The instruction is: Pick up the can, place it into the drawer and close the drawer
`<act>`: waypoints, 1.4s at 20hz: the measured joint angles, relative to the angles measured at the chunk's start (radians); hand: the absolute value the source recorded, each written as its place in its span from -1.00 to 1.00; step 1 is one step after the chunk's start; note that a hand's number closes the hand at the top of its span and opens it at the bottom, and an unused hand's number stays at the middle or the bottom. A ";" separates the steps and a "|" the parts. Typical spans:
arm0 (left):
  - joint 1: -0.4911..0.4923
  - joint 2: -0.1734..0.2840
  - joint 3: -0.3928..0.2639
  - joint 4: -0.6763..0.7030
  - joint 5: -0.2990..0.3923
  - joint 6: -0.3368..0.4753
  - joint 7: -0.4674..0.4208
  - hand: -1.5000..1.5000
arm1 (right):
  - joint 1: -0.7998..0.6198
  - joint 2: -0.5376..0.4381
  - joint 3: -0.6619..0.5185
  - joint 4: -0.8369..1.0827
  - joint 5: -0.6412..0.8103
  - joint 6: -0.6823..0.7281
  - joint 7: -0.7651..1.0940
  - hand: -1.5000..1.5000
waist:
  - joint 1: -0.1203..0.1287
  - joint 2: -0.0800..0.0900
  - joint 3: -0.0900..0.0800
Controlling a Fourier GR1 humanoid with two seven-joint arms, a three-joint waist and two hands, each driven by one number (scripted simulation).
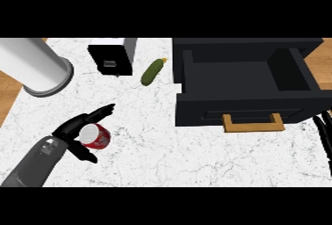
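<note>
1. Head view: a white marble-patterned counter (194, 154) fills most of the frame, with wooden floor showing at the far left and upper right edges.
2. In the lower left, a grey forearm comes in from the bottom edge and ends in the black left hand (73, 131).
3. That hand is open around a small red can with a white top (95, 136); fingers extend past it toward the upper right, and the thumb sits below it.
4. The can is tilted, its white top facing left toward the palm; whether it touches the counter is unclear.
5. In the upper right, a black open drawer (246, 112) is pulled out from its cabinet, its dark inside showing, with a wooden handle (254, 123) on its front.
6. The can is well apart from the drawer, to its lower left.
7. A green cucumber (153, 72) lies just left of the drawer.
8. A black and white box-shaped appliance (111, 56) sits at top centre, and a large grey cylinder (35, 66) stands in the upper left.
9. Thin black fingers of the right hand (325, 132) show at the right edge, straight and holding nothing.
</note>
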 measured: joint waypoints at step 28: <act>0.027 -0.098 0.112 -0.053 0.224 0.087 0.121 1.00 | 0.060 0.019 -0.043 -0.055 -0.038 0.012 0.007 -1.00 | 0.042 -0.012 0.003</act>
